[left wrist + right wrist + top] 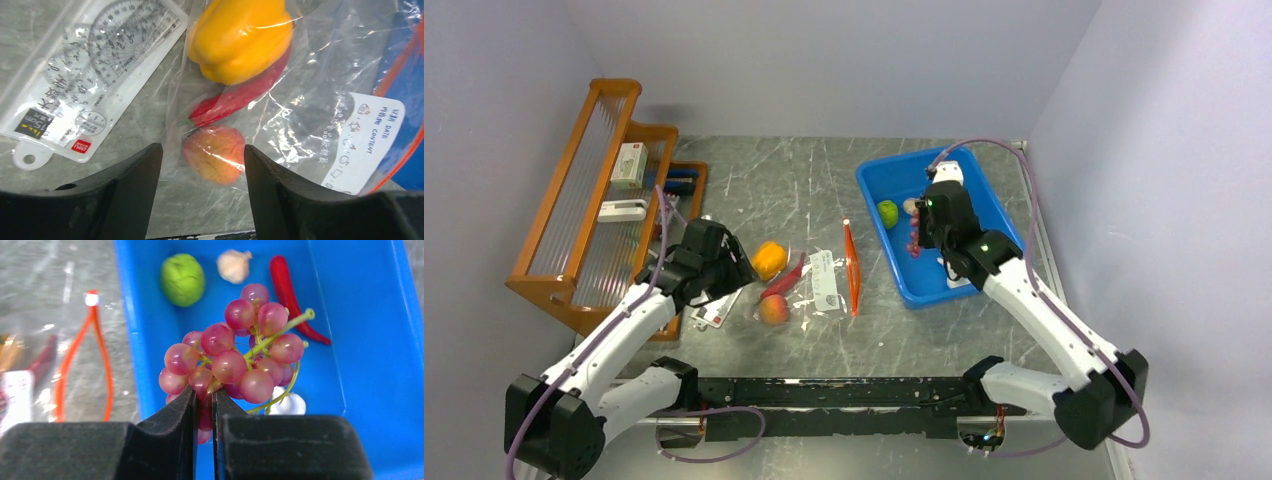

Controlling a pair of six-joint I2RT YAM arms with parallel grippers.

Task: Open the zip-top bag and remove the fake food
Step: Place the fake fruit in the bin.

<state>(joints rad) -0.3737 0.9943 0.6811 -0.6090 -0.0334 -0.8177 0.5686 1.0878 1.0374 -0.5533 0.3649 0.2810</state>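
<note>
Scratched grey counter (824,170) carried the work as we viewed it from behind the two arms. Nearest, the left arm reached forward and low with its wrist pitched down. The left gripper (201,150) hung released, its jaws apart on either side of a peach (215,160) inside the zip-top bag (320,75), which we judged had let go and was moving clear of the plastic. That bag lay flat at mid-counter, its orange zip strip gaping toward the tray. A bell pepper (240,37) and a red chilli (235,97) also sat under its clear film, and a protractor packet (85,75) lay just beside it. Farther off, the right arm stretched over the blue tray (370,340). The right gripper (204,400) was clenched on the purple grapes (235,360), apparently to drop them among the fake food (888,212) already out: a lime (182,279), a garlic bulb (233,265), a second chilli (290,295) and a white piece (295,404).
</note>
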